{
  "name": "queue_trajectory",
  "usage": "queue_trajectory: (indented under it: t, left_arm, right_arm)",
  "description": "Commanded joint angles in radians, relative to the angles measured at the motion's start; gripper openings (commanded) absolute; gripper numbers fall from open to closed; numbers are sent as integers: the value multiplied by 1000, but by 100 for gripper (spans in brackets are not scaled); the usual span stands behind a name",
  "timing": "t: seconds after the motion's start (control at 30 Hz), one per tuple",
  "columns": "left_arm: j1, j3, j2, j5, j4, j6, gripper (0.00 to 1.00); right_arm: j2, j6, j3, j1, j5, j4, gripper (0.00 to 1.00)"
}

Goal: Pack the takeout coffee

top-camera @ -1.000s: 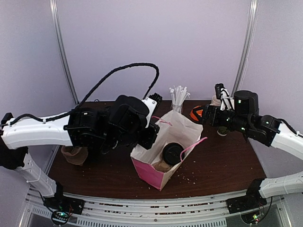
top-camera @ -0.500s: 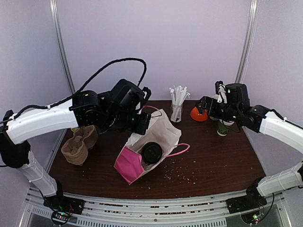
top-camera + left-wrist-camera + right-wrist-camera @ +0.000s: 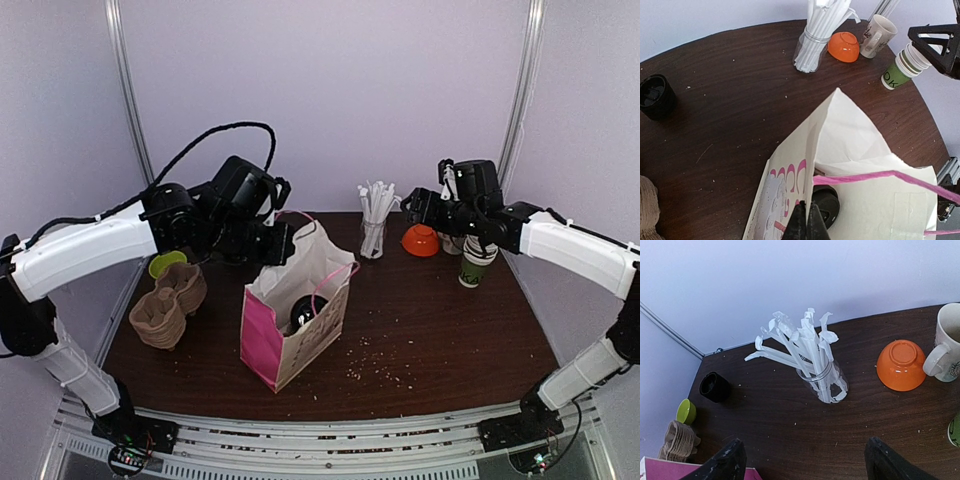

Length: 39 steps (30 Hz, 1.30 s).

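Takeout coffee (image 3: pixel 303 312) is enclosed by paper bag (image 3: pixel 262 340), rim clenched by left gripper (image 3: pixel 283 243); right gripper (image 3: pixel 807 465) is spread empty near straw jar (image 3: pixel 374 238).

A jar of wrapped straws (image 3: pixel 824 382) stands ahead of the right jaws, an upturned orange bowl (image 3: pixel 900 365) farther right
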Motion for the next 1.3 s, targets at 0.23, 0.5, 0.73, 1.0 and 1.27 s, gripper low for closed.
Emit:
queue_trajectory:
  t: [0.23, 0.5, 0.73, 1.0, 1.27]
  left_arm:
    - [24, -48, -63, 55, 13, 8, 22]
    - [24, -45, -113, 39, 9, 40, 61]
    - [24, -51, -166, -11, 11, 68, 98]
    - [24, -98, -255, -134, 31, 83, 98]
    - [24, -171, -340, -254, 42, 79, 98]
  right_arm:
    - [169, -20, 181, -54, -29, 26, 70]
    - [280, -64, 334, -56, -56, -49, 61]
    - [337, -83, 408, -52, -116, -87, 61]
    - [424, -97, 526, -38, -115, -149, 55]
    - [497, -119, 629, -37, -87, -218, 45]
